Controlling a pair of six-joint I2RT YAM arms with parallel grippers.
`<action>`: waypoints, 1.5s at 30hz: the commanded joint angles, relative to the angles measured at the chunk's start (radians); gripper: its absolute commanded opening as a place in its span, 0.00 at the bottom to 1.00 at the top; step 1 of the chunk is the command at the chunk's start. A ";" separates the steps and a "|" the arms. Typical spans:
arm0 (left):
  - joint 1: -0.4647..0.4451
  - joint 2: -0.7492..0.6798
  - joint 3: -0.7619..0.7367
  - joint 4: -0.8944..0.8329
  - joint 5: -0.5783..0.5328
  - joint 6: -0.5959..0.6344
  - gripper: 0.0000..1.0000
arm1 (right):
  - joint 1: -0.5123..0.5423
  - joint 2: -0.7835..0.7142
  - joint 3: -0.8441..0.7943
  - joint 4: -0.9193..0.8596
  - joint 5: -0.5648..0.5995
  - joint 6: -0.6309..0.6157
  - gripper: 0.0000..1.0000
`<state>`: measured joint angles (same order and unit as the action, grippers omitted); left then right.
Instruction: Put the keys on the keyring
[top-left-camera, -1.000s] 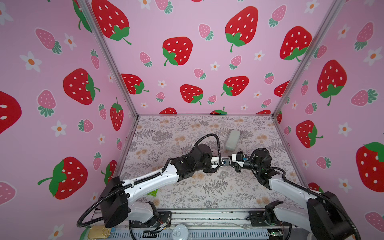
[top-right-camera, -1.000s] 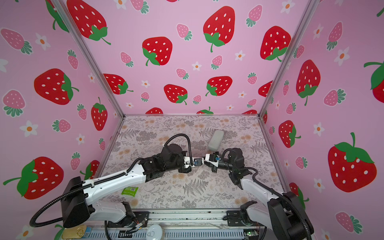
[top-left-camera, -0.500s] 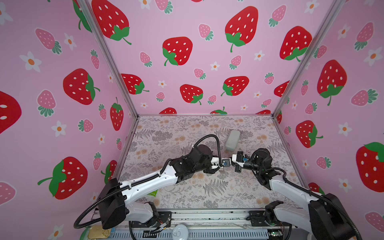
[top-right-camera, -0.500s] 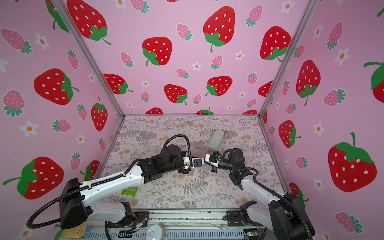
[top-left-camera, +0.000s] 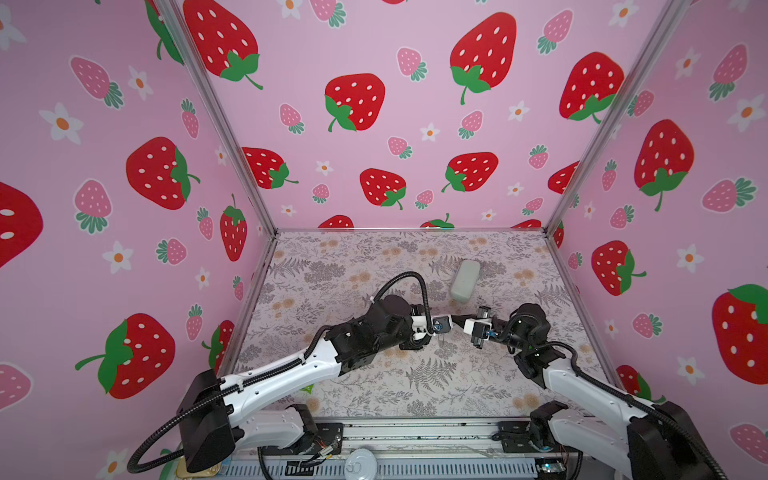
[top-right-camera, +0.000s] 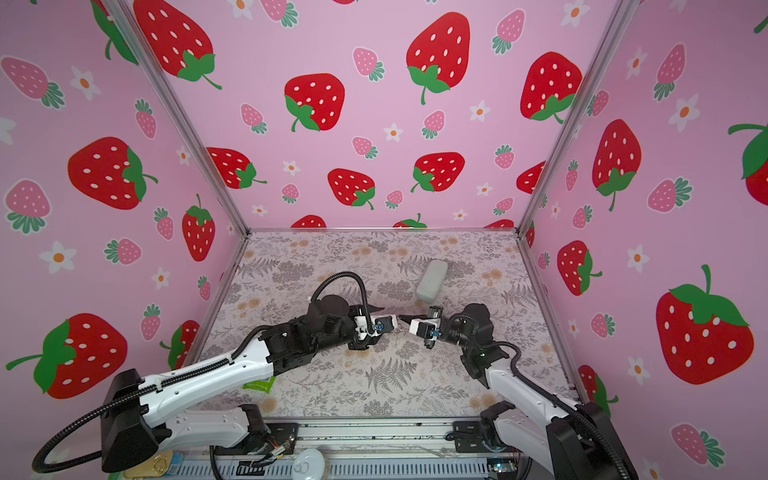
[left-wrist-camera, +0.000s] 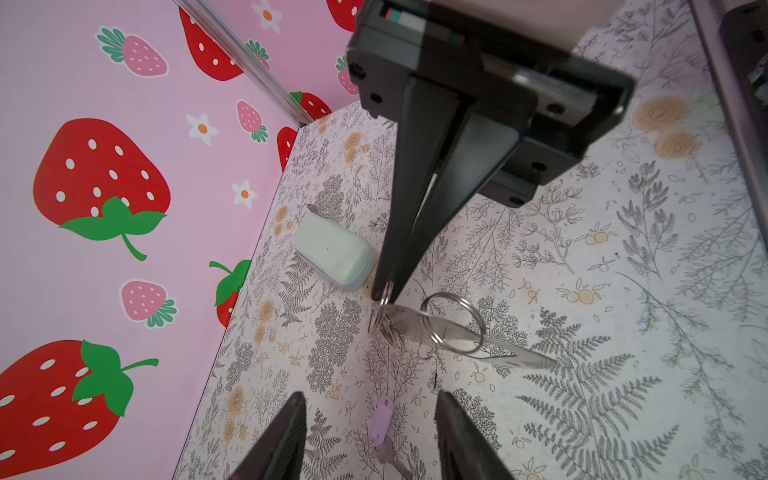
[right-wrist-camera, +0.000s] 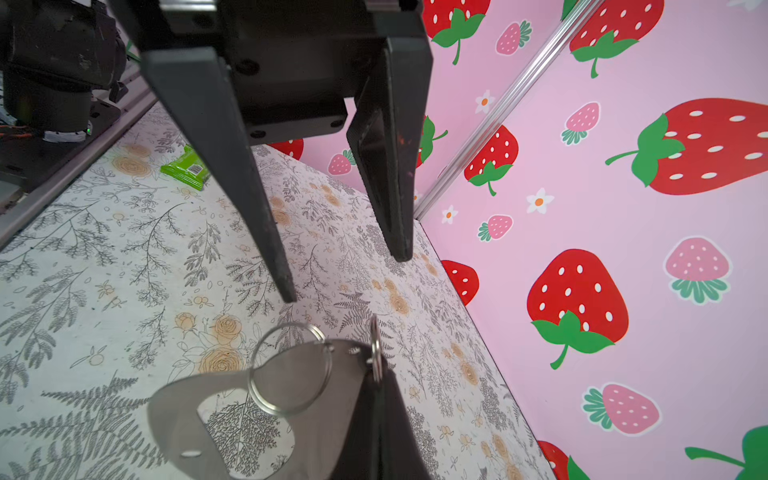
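Observation:
The keyring (right-wrist-camera: 291, 399) is a flat silvery metal plate with a cutout, a large split ring (left-wrist-camera: 453, 322) and smaller rings at one edge. My right gripper (right-wrist-camera: 376, 365) is shut on a small ring at that edge and holds the plate above the table; its closed tips (left-wrist-camera: 384, 291) show in the left wrist view. The keys (left-wrist-camera: 381, 417), with a lilac head and a metal blade, lie on the floral table right under my left gripper (left-wrist-camera: 370, 395). That gripper is open and empty, and it faces the keyring from close by (right-wrist-camera: 345, 276).
A pale grey-green rounded case (top-left-camera: 465, 279) lies behind the grippers toward the back wall. A green packet (top-right-camera: 259, 384) sits near the front left, partly under the left arm. Strawberry-print walls close in the table (top-left-camera: 374, 399) on three sides.
The left gripper's jaws have opened. Both arms stay almost where they were, tips meeting over the middle of the table.

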<state>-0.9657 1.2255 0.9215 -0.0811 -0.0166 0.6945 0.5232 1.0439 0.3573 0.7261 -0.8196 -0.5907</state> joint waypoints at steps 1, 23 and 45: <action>0.007 0.012 0.012 0.011 -0.005 -0.026 0.49 | 0.014 -0.018 0.005 0.043 -0.019 -0.067 0.02; 0.038 -0.006 0.012 0.013 0.147 -0.066 0.29 | 0.078 0.020 0.023 0.071 0.010 -0.038 0.03; 0.017 0.046 0.062 -0.006 0.118 -0.032 0.01 | 0.084 0.014 0.032 0.035 0.032 -0.065 0.09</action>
<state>-0.9409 1.2659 0.9360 -0.0799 0.0940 0.6529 0.6003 1.0668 0.3580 0.7460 -0.7776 -0.6258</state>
